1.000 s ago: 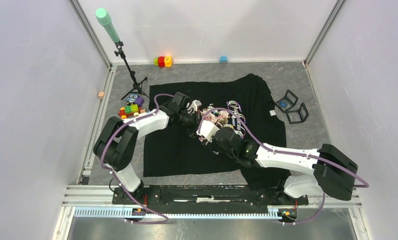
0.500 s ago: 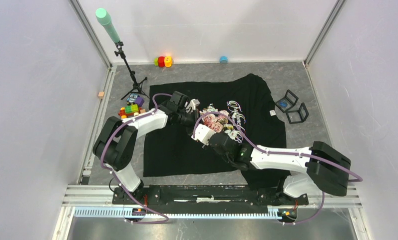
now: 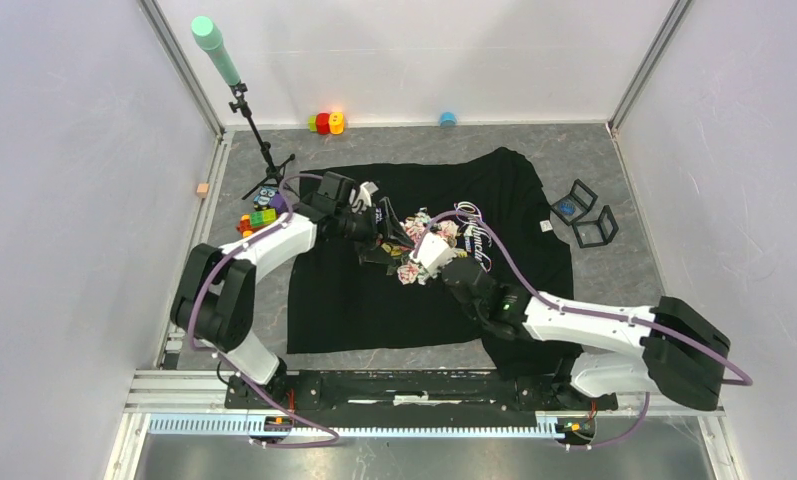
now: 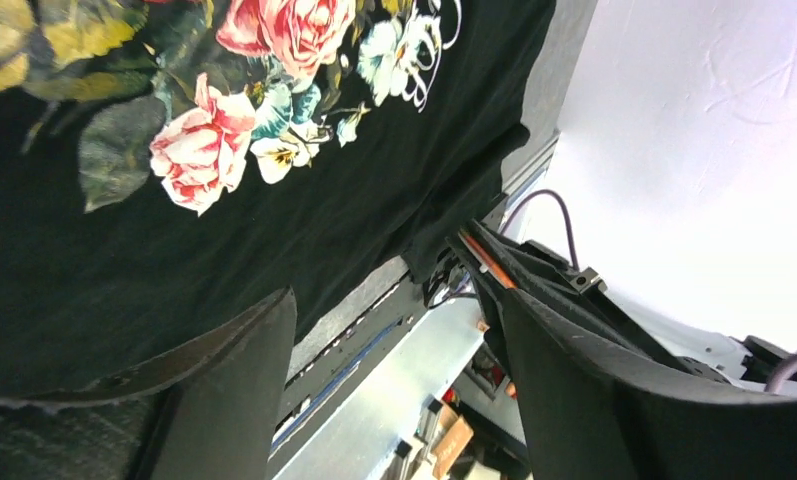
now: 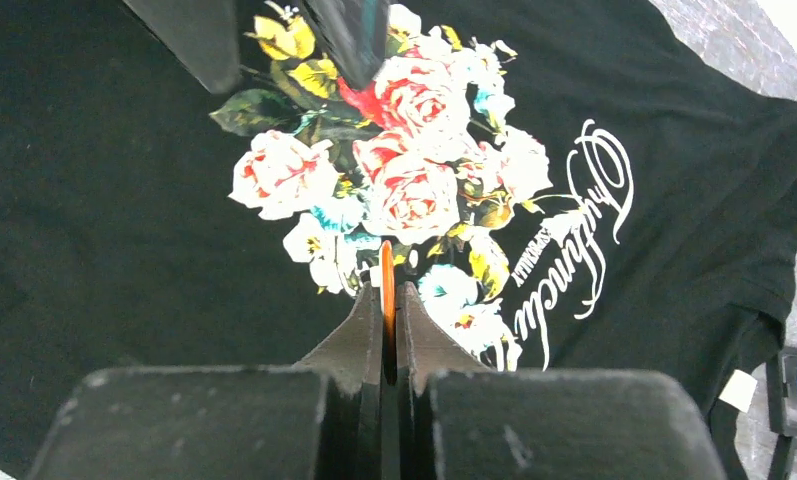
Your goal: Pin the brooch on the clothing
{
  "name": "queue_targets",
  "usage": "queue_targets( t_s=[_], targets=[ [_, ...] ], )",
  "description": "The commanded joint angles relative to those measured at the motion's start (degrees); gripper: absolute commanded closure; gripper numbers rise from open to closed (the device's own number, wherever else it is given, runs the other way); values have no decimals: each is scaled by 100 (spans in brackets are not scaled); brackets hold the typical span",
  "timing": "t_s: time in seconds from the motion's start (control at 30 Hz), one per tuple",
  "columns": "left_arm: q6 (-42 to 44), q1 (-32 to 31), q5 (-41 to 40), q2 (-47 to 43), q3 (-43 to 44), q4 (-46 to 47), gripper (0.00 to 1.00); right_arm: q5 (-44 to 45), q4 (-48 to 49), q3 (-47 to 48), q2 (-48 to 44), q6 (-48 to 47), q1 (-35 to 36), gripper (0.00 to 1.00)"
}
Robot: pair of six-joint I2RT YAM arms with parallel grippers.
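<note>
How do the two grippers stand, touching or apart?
Apart. Right wrist view: the clothing shows plainly between the right gripper and the left gripper.

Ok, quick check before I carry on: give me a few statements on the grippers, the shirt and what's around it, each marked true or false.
1. The left gripper is open with nothing between its fingers. True.
2. The right gripper is spread wide. False: its fingers are pressed together, over the rose print.
3. The T-shirt lies print side up. True.
4. The script lettering is yellow. False: it is white.
5. The tripod stands on the T-shirt. False: it stands on the table, off the shirt's far left corner.
</note>
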Motion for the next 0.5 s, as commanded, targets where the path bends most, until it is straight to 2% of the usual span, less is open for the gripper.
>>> queue_targets(
  t_s=[0.0,0.13,0.27,0.47],
  targets=[
    [328,170,-383,-559,79,137,17,-1048,404,-190,-571,452,-510,100],
    [618,115,-550,-1166,-150,654,16,-2647,617,-390,-974,829,-1203,100],
    [1224,-213,-610,-2010,-258,1219,11,-4162,664,-392,-1331,1077,-1746,100],
    [2044,-647,302,-2568,-93,1379,7,-5903,660,-214,-1812,1487,-2139,100]
  ],
)
